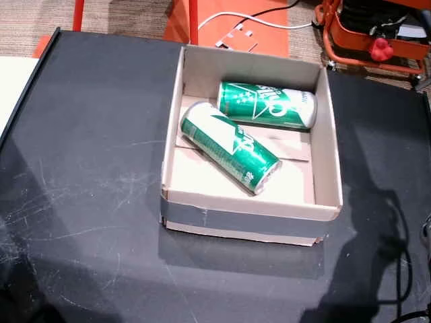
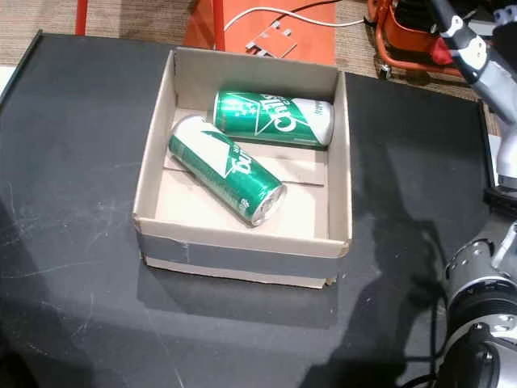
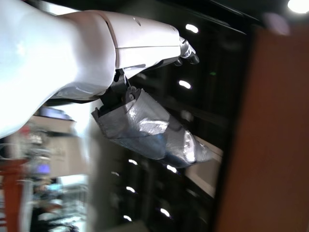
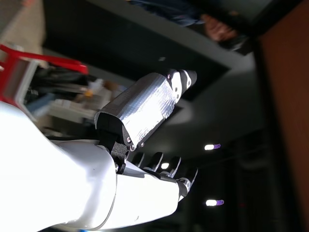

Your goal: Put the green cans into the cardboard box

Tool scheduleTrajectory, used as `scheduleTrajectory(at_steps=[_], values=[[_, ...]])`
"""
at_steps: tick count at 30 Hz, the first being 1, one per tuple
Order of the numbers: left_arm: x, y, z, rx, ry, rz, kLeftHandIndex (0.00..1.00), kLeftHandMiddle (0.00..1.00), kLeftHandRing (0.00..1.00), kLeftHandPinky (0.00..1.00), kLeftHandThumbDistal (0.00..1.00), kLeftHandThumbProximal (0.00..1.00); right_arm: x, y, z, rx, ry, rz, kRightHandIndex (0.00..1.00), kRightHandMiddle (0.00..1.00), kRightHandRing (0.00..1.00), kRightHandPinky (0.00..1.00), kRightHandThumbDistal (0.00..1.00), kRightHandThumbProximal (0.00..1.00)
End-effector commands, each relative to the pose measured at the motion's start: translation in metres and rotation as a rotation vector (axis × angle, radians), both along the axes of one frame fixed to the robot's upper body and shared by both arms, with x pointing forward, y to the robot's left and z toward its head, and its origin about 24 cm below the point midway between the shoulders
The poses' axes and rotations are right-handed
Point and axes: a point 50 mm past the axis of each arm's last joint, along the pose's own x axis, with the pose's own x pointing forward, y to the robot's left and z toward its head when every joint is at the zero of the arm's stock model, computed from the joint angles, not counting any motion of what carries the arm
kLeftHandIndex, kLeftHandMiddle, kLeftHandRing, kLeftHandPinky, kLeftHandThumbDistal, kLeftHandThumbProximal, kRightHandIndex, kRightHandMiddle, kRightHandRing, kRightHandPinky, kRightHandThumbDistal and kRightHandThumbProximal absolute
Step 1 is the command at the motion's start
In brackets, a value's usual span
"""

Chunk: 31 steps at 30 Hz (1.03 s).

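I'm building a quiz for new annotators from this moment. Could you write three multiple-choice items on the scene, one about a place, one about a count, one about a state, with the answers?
1. Where are the green cans?
A. On the black table beside the box
B. Inside the open cardboard box
C. In the robot's hands

2. How many green cans show?
A. One
B. Two
C. Four

3. How do the cans rest?
A. Standing upright
B. Stacked one on top of the other
C. Lying on their sides

Answers:
1 B: both head views show the near green can and the far green can within the walls of the open cardboard box, which sits on the black table.
2 B: only these two appear.
3 C: each lies lengthwise on the box floor, and the left hand and right hand hold nothing.
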Motion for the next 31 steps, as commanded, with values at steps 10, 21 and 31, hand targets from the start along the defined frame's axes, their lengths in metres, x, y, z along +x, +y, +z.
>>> scheduleTrajectory(at_steps=[10,21,31], values=[[-0.023,-0.016,-0.007,0.026,-0.153,0.005,0.92,0.99,1.00,1.00,0.96,0.51,-0.023,-0.001,-0.010,0.048,-0.161,0.010,0.84,0.83,0.88,0.91,0.90,0.62],[-0.053,0.002,-0.006,0.030,-0.210,0.069,1.00,1.00,1.00,1.00,0.99,0.50,-0.040,-0.004,-0.009,-0.003,-0.267,-0.042,0.85,0.85,0.91,0.96,0.95,0.84],[-0.051,0.003,-0.001,0.022,-0.212,0.086,0.99,0.99,1.00,1.00,0.75,0.73,-0.035,0.003,-0.004,-0.019,-0.262,-0.129,0.90,0.92,0.96,1.00,0.93,0.95]])
